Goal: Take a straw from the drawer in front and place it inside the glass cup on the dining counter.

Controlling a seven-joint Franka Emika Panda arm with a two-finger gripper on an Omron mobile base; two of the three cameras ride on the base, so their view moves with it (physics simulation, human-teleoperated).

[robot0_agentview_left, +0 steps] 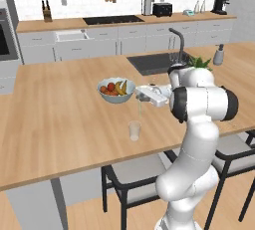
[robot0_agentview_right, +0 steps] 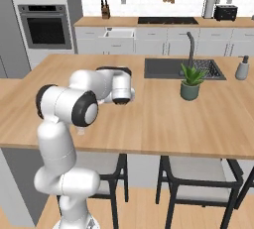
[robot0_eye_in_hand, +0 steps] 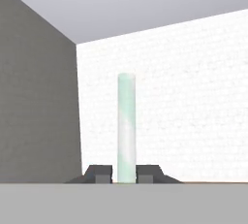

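Light wood covers the table (robot0_agentview_left: 60, 119) in the left base view, where the glass cup (robot0_agentview_left: 134, 130) stands near the front edge, below the fruit bowl (robot0_agentview_left: 115, 90), and the end effector (robot0_agentview_left: 140, 96) hangs above the cup with a pale green straw (robot0_agentview_left: 140, 107) pointing down toward it, its tip apart from the rim. From the right base view, the arm reaches over the same table (robot0_agentview_right: 158, 119), with the sink (robot0_agentview_right: 163, 68) and a potted plant (robot0_agentview_right: 191, 83) further right. Seen from the hand, the straw (robot0_eye_in_hand: 126, 128) stands upright between the two dark fingers (robot0_eye_in_hand: 99, 173), which are closed narrow on it, before a white brick wall (robot0_eye_in_hand: 193, 97).
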